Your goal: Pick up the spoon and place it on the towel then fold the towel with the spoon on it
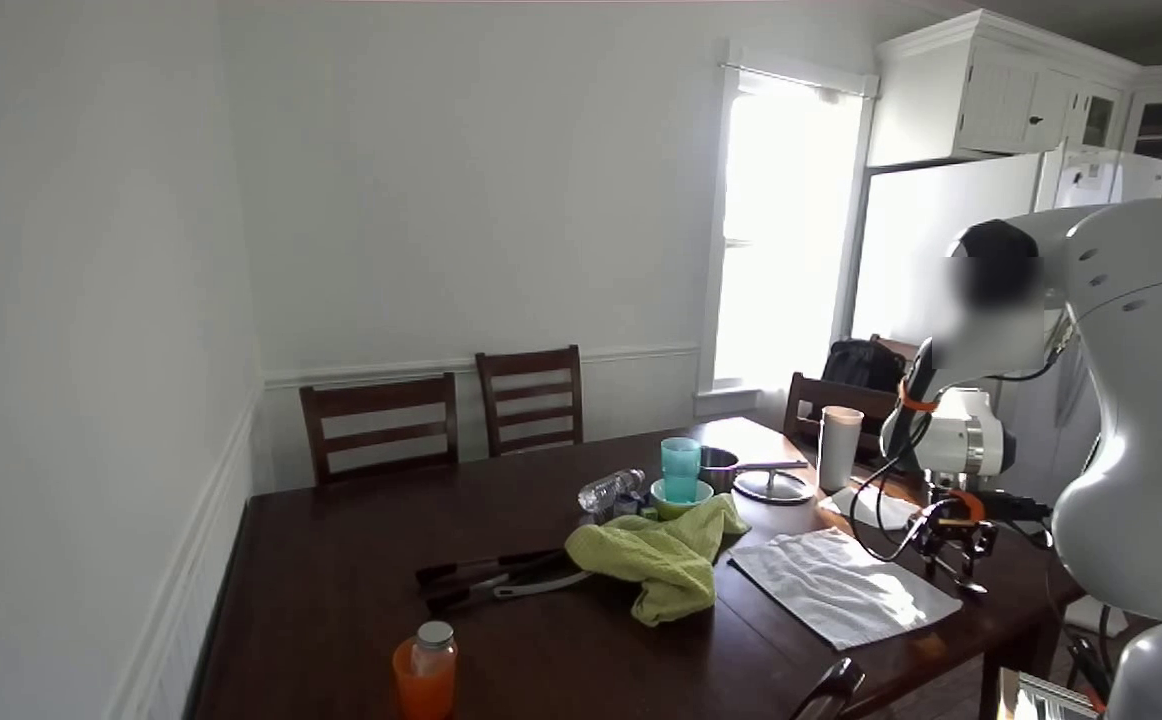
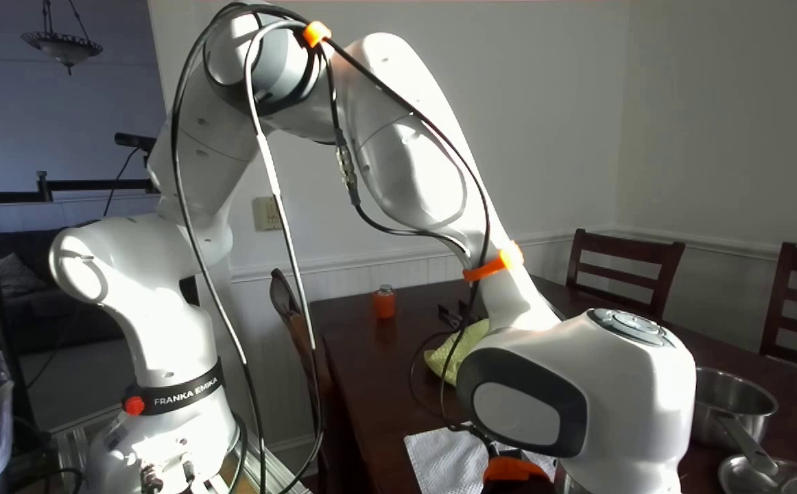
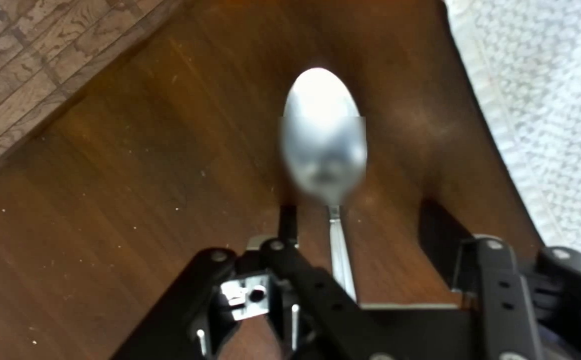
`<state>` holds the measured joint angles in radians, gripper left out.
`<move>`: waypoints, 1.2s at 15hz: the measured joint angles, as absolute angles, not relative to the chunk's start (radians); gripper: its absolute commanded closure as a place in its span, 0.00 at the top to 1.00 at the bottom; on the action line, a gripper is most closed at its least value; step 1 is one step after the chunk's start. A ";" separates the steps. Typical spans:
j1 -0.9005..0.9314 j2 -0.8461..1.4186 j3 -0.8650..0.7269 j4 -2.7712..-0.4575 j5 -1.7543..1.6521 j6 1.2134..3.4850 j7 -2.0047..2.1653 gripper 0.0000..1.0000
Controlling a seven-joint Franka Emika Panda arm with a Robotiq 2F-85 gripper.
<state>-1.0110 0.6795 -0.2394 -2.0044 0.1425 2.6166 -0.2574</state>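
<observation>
At the right end of the dark tabletop (image 1: 341,560), as seen in an exterior view, the arm (image 1: 1131,400) hangs its tool (image 3: 362,225) low over the spoon (image 3: 324,135). From the wrist view I see the two fingers (image 3: 443,245) standing wide apart, the spoon's handle running between them, closer to the left one, with wood showing on both sides, so it sits free of both. Whether the tips touch the wood, I can't tell. The spoon lies on the tabletop, its rounded end out past the fingertips, near the white towel (image 1: 831,590) but apart from it. That towel is spread out, slightly rumpled, left of the tool. Farther left is a crumpled green cloth (image 1: 656,565); beyond that, a teal cup (image 1: 681,462).
</observation>
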 measured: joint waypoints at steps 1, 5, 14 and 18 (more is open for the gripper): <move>-1.013 0.679 -0.235 -2.002 0.142 2.617 -0.257 0.27; -1.014 0.677 -0.225 -1.995 0.143 2.617 -0.257 0.01; -1.014 0.655 -0.224 -1.984 0.141 2.617 -0.257 0.02; -1.014 0.584 -0.213 -1.995 0.141 2.616 -0.298 0.02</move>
<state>-1.0139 0.5843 -0.2127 -1.9949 0.1406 2.6165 -0.2981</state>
